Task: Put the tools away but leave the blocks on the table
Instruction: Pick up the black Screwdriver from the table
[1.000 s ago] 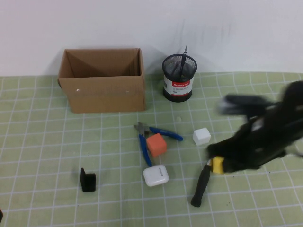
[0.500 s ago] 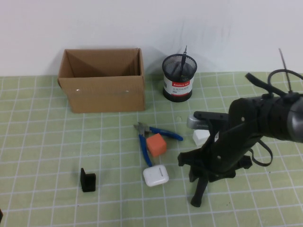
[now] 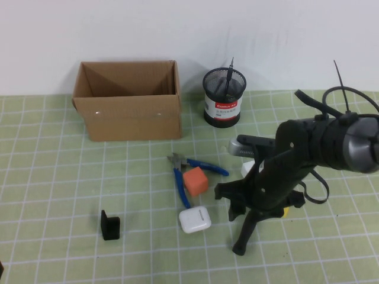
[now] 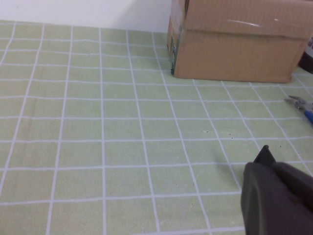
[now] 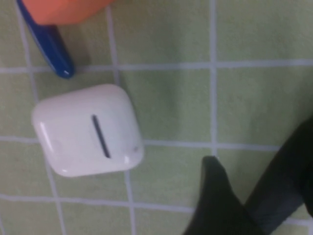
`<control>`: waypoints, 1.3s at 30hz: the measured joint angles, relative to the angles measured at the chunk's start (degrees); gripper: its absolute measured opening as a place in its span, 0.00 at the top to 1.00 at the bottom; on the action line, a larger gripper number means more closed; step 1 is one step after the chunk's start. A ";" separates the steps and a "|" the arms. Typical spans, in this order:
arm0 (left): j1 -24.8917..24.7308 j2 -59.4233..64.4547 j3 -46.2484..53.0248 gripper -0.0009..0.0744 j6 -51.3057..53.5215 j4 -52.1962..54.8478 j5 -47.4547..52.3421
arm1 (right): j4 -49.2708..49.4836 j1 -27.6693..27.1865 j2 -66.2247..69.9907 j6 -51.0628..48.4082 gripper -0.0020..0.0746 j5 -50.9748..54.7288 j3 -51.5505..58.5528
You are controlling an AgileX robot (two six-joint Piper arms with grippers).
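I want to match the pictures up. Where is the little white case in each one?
High view: white case near the middle front, beside the right gripper.
Left wrist view: not in it; the left gripper is apart from it.
Right wrist view: left of centre.
Shared landmark: blue pliers.

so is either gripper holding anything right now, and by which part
Cannot be told. The right gripper sits over the upper end of the black-handled screwdriver. The left gripper holds nothing.
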 joint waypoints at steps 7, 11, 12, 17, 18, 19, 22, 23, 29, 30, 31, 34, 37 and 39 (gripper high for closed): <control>0.00 0.00 0.00 0.99 0.00 0.50 0.00 | -1.93 0.33 2.12 0.47 0.59 2.98 -2.42; 0.00 0.00 0.00 0.99 0.00 0.50 0.00 | -3.52 0.46 2.37 0.36 0.70 3.28 -2.66; 0.00 0.00 0.00 0.99 0.00 0.50 0.00 | -4.00 0.46 2.37 0.36 0.73 3.33 -2.66; 0.00 0.00 0.00 0.99 0.00 0.50 0.00 | -6.80 1.09 2.23 0.28 0.93 3.42 -2.66; 0.00 0.00 0.00 0.99 0.00 0.50 0.00 | -7.51 1.37 1.99 0.15 0.95 3.42 -2.66; 0.00 0.00 0.00 0.99 0.00 0.50 0.00 | -8.14 1.50 1.50 0.15 0.96 3.42 -2.66; 0.00 0.00 0.00 0.99 0.00 0.50 0.00 | -10.18 2.11 0.08 0.12 0.98 3.56 -1.92; 0.00 0.00 0.00 0.99 0.00 0.50 0.00 | -11.13 2.23 -0.65 0.12 0.98 3.71 -1.60; 0.00 0.00 0.00 0.99 0.00 0.53 0.00 | -16.47 2.23 -10.18 0.12 0.98 -0.80 -0.99; 0.00 0.00 0.00 0.99 0.00 0.53 0.00 | -17.16 2.23 -11.89 0.12 0.98 -4.11 -0.74; 0.00 0.00 0.00 0.99 0.00 0.53 0.00 | -17.42 2.11 -13.37 0.12 0.98 -8.15 -0.13; 0.00 0.00 0.00 0.99 0.00 0.53 0.00 | -17.79 1.08 -15.48 -0.58 0.98 -19.87 1.71; 0.00 0.00 0.00 0.99 0.00 0.53 0.00 | -18.12 -0.16 -15.19 -1.98 0.98 -30.40 2.69; 0.00 0.00 0.00 0.99 0.00 0.53 0.00 | -18.22 -0.67 -14.20 -2.91 0.98 -36.44 2.81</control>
